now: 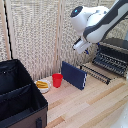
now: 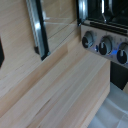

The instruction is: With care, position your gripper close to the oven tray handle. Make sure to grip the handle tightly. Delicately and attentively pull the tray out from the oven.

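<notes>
**K:** Exterior view: oven (image 1: 116, 54) sits at the back of the wooden table (image 1: 85, 107), door down. The open glass door sticks out past the front of the oven, toward the blue slab (image 1: 74, 74). Gripper (image 1: 83, 46) hangs above the door's outer end, not touching.

**M:** Jaw state?

**K:** Can't tell. Fingers are blurred in the exterior view and not in frame in the wrist view.

**M:** Step?

**K:** Approach, I'd say. No grasp visible. The handle (image 1: 89, 73) is the bar at the door's outer edge, just beside the slab's upper corner.

**M:** Next move?

**K:** Likely descend straight onto the handle, straddle the bar, clamp firmly, then pull level, away from the oven.

**M:** Wrist view?

**K:** Shows the oven's silver panel with three knobs (image 2: 104, 46), a dark bar (image 2: 37, 27) with thin wires beside it, table planks. I can't say for sure that bar is the handle.

**M:** Obstructions?

**K:** The slab, standing upright right in front of the door. Little room, so a long pull could hit it. Red cup (image 1: 57, 80) and a plate of yellow food (image 1: 43, 85) sit beyond the slab, black case (image 1: 20, 97) farther still. None of those in the path.
</notes>
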Motion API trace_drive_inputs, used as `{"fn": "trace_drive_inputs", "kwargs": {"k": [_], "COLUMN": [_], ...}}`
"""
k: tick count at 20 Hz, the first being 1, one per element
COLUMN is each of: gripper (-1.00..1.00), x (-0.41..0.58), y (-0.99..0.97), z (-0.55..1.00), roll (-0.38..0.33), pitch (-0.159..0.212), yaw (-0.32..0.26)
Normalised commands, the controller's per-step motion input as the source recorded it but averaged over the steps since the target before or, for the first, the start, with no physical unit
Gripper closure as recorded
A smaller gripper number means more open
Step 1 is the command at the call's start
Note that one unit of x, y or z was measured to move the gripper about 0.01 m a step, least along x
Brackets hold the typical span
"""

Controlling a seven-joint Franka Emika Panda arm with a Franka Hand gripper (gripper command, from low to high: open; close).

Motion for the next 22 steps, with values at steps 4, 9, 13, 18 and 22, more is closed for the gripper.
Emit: {"fn": "trace_drive_inputs", "kwargs": {"k": [4, 9, 13, 18, 22], "gripper": [-1.00, -1.00, -1.00, -1.00, -1.00], "x": [0.180, 0.243, 0.338, 0.198, 0.108], "y": [-0.55, -0.58, -0.57, -0.52, -0.49], "z": [-0.29, -0.30, -0.32, -0.14, -0.12], "roll": [-0.218, -0.186, -0.167, -0.168, -0.213], "pitch": [0.000, 0.000, 0.024, 0.091, 0.079], "yaw": [0.072, 0.067, 0.091, 0.109, 0.102]}}
